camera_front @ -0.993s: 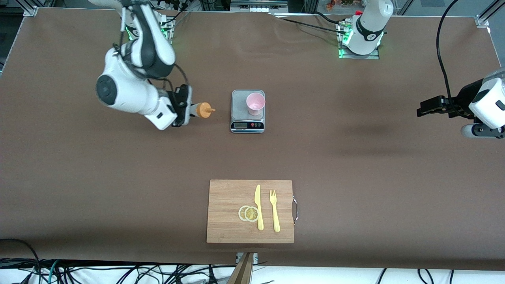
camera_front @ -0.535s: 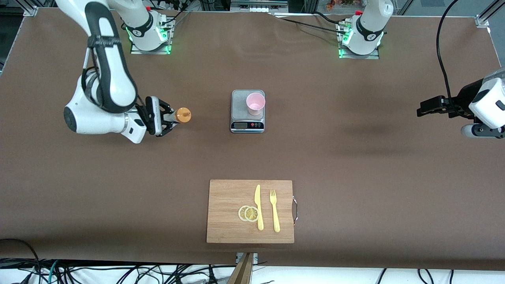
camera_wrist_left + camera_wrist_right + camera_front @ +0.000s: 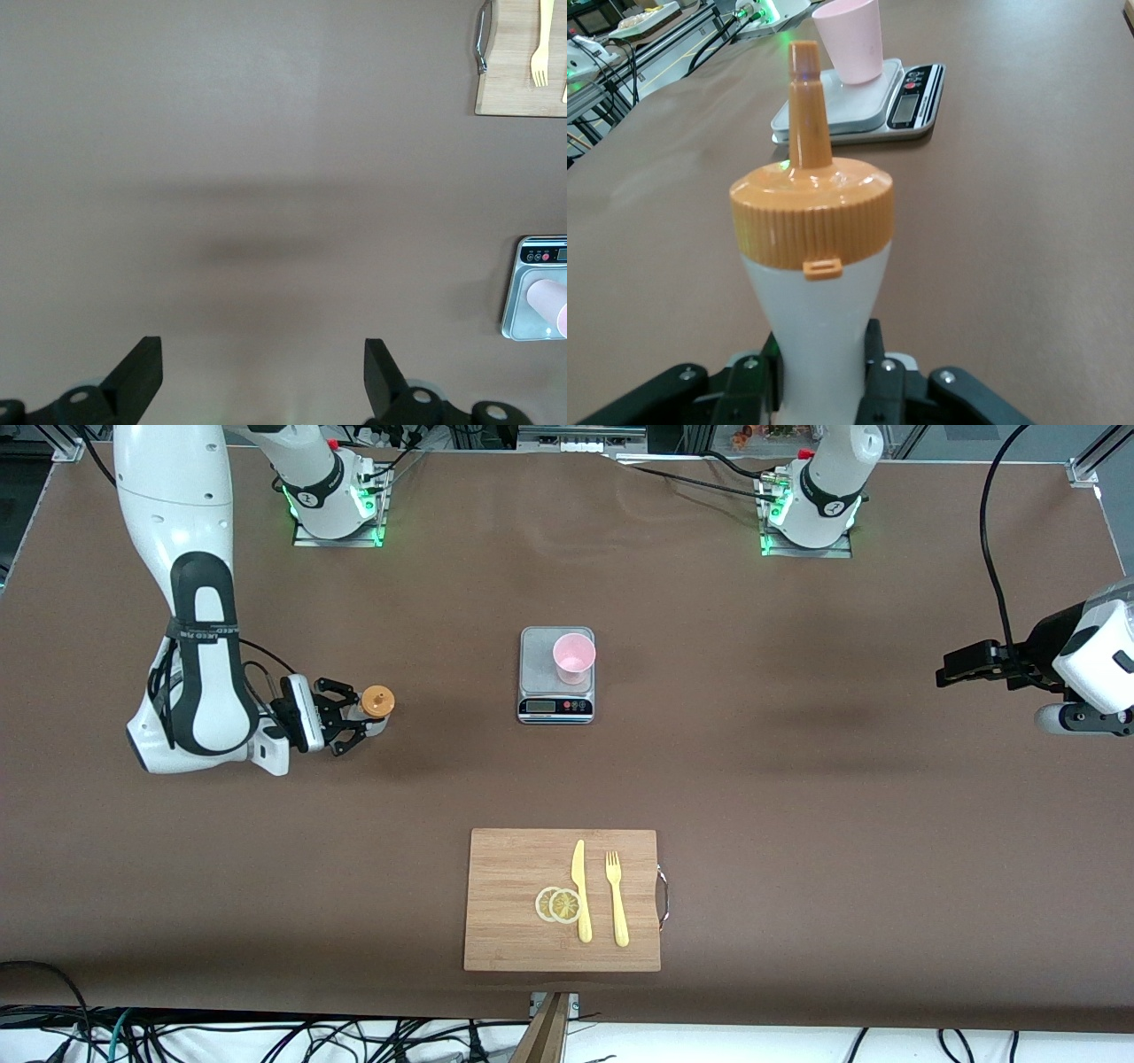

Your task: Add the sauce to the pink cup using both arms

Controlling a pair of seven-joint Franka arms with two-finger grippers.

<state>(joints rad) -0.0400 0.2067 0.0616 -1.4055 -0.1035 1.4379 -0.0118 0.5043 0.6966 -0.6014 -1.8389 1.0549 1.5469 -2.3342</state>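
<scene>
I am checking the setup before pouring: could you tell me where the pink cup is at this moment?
In the front view, the pink cup stands upright on the grey scale at mid-table, farther from that camera than the cutting board.

We look down on a wide table [image 3: 797, 797] covered in a matte brown sheet that fills nearly the whole frame. Along the top edge we see aluminium framing [image 3: 1085, 469] at the corners and green lights [image 3: 337, 509] glowing at two mounts. Along the bottom edge, black cables [image 3: 266, 1041] tangle over a pale floor. The lighting is even and soft.
</scene>
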